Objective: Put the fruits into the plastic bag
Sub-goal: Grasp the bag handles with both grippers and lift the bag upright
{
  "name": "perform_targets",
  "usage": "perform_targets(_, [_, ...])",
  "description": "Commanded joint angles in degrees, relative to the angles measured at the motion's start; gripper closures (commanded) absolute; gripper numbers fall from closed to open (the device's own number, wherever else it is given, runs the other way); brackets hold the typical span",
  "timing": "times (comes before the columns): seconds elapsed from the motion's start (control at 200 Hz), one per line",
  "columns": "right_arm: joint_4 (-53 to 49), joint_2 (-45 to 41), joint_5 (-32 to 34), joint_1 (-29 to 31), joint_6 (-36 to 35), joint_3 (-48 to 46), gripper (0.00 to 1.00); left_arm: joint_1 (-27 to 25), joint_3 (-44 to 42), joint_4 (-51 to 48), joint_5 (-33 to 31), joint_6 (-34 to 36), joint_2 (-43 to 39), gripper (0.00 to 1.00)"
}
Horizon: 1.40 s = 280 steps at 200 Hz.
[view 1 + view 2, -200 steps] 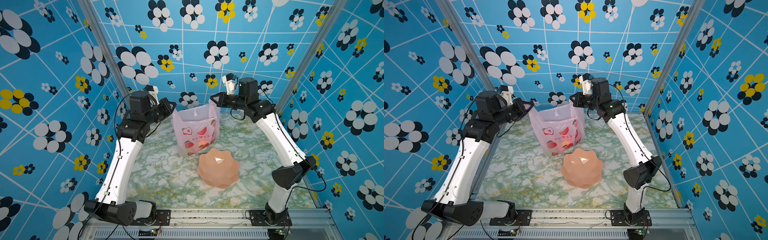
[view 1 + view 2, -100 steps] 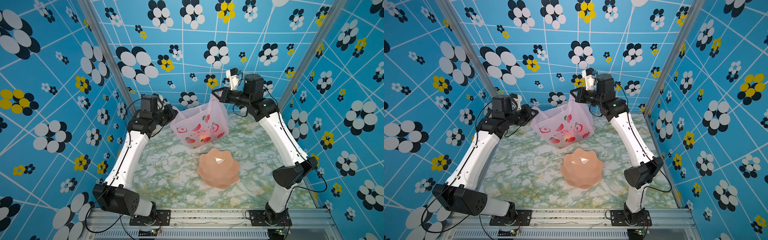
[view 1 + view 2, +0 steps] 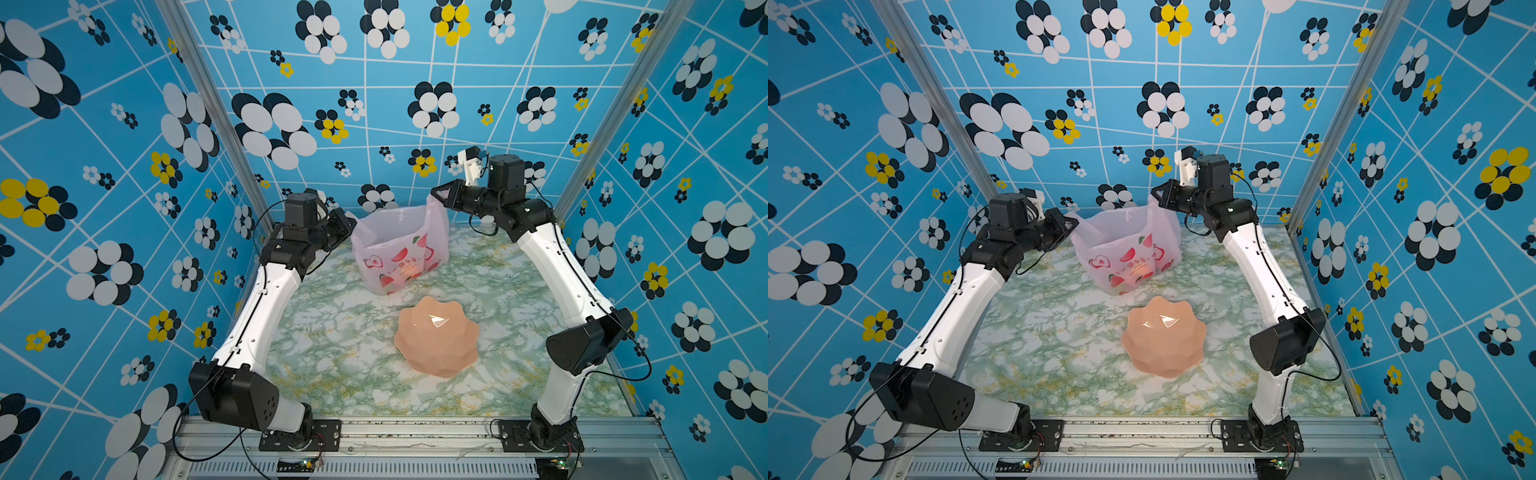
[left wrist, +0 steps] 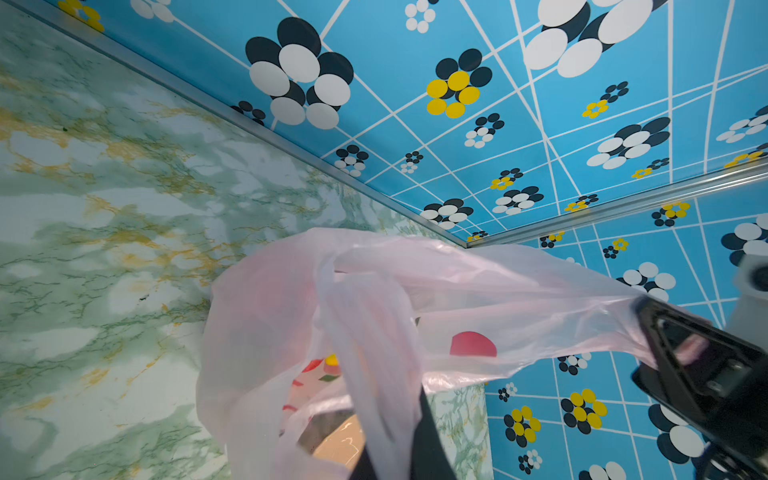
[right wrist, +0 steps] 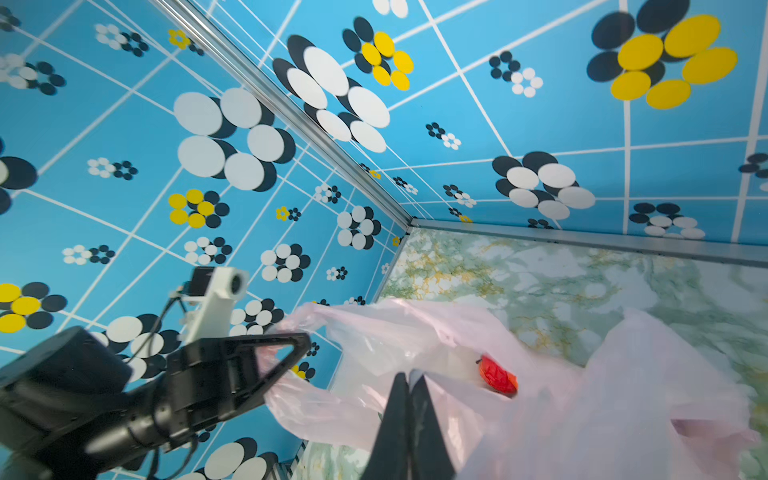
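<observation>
The left hand (image 3: 348,222) and right hand (image 3: 438,196) are each fully closed on a handle of the plastic bag (image 3: 399,253), keeping its mouth spread and upright at the worktop (image 3: 332,332) rear. A red fruit (image 5: 497,376), possibly a print, lies inside.

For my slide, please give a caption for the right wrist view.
Right claw shut on the pale-pink plastic bag, left claw opposite pinching its other handle.

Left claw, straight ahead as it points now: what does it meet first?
The plastic bag that the left claw grips; the right claw beyond looks off-line, though depth is unclear.
</observation>
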Motion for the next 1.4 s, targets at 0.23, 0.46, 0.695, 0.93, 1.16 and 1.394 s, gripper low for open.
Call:
perform_targets(0.23, [7.16,-6.33,-1.59,-2.38,-2.68,-22.32,1.0,-0.5,-1.2,1.39,-1.24,2.52,-1.92,1.0])
perform_targets(0.46, [12.83,-9.04,-3.34,-4.07,2.55,-22.43,1.0,0.08,-2.23,2.28,-1.02,2.27,-3.25,1.0])
perform_targets(0.695, [10.32,-10.95,1.38,-4.3,-0.74,-16.21,1.0,0.03,-1.54,3.86,-0.32,0.79,-2.95,1.0])
perform_targets(0.93, [17.55,-10.9,-0.62,-6.9,4.23,-30.38,1.0,0.05,-4.34,6.34,1.53,-1.28,-1.63,1.0])
perform_targets(1.16, [15.56,-13.19,0.28,-7.85,3.98,-25.17,1.0,-0.34,3.04,3.9,2.5,0.79,0.09,0.97])
perform_targets(1.394, [13.61,-14.51,1.12,-7.94,2.02,-24.63,0.57,-0.62,5.17,3.69,4.29,1.41,2.17,0.68])
